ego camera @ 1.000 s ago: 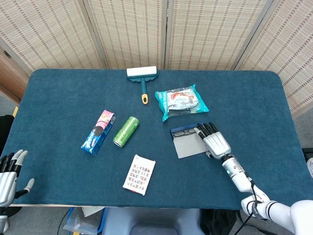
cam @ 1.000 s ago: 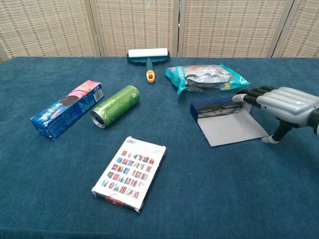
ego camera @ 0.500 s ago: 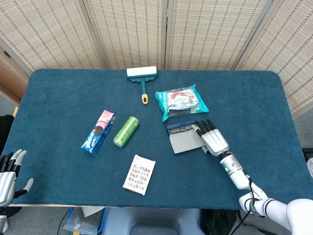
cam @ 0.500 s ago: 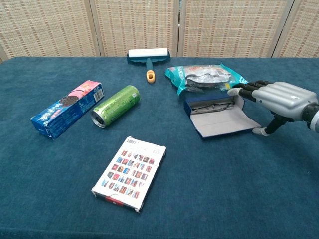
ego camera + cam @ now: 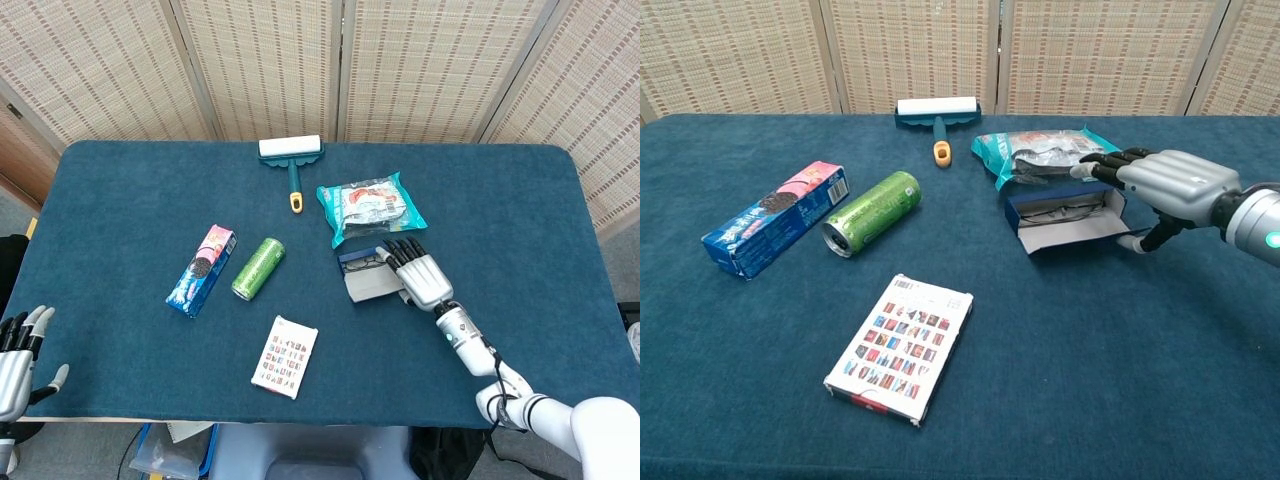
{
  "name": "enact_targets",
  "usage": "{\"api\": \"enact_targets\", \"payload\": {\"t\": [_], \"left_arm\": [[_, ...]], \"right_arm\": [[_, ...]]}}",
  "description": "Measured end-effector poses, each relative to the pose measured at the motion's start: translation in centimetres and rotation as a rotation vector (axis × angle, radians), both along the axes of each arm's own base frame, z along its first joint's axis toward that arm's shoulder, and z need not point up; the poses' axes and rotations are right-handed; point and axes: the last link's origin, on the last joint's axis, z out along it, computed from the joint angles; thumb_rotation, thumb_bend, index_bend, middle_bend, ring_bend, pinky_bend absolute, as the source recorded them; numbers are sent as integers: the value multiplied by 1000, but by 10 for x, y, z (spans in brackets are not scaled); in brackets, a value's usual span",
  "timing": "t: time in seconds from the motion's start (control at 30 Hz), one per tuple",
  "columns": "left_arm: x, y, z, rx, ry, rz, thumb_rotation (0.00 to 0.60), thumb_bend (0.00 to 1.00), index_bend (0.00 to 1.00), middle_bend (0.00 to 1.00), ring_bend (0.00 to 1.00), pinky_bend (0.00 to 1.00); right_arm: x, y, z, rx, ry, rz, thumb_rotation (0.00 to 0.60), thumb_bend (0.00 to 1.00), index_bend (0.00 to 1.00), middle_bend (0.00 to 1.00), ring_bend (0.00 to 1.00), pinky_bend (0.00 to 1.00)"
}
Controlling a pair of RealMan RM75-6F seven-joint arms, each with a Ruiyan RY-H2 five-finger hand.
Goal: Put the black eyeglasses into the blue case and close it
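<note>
As the glasses point(image 5: 1065, 210) lie inside, the stiff, light case point(image 5: 1068, 222) lid is best pushed by the right hand's point(image 5: 1165, 184) spread fingers point(image 5: 1102, 164).

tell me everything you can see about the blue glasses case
The blue case is a small rectangular box with a pale grey lining, lying on the blue table right in front of the teal snack bag. Its lid flap is partly raised, not shut, and the black eyeglasses lie inside. The right hand reaches over it, thumb at the flap's right edge.
</note>
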Motion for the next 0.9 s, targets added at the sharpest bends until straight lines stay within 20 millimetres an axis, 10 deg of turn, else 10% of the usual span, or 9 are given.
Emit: {"api": "enact_targets", "payload": {"t": [0.27, 0.9], "left_arm": [[-1, 0, -1, -3, 0, 3, 600, 307, 0, 0, 8, 0], [-2, 1, -2, -5, -4, 5, 600, 307, 0, 0, 8, 0]], "right_arm": [[5, 6, -6, 12, -44, 48, 600, 333, 461, 126, 0, 0], [2, 2, -6, 10, -46, 51, 600, 443, 566, 187, 0, 0]]}}
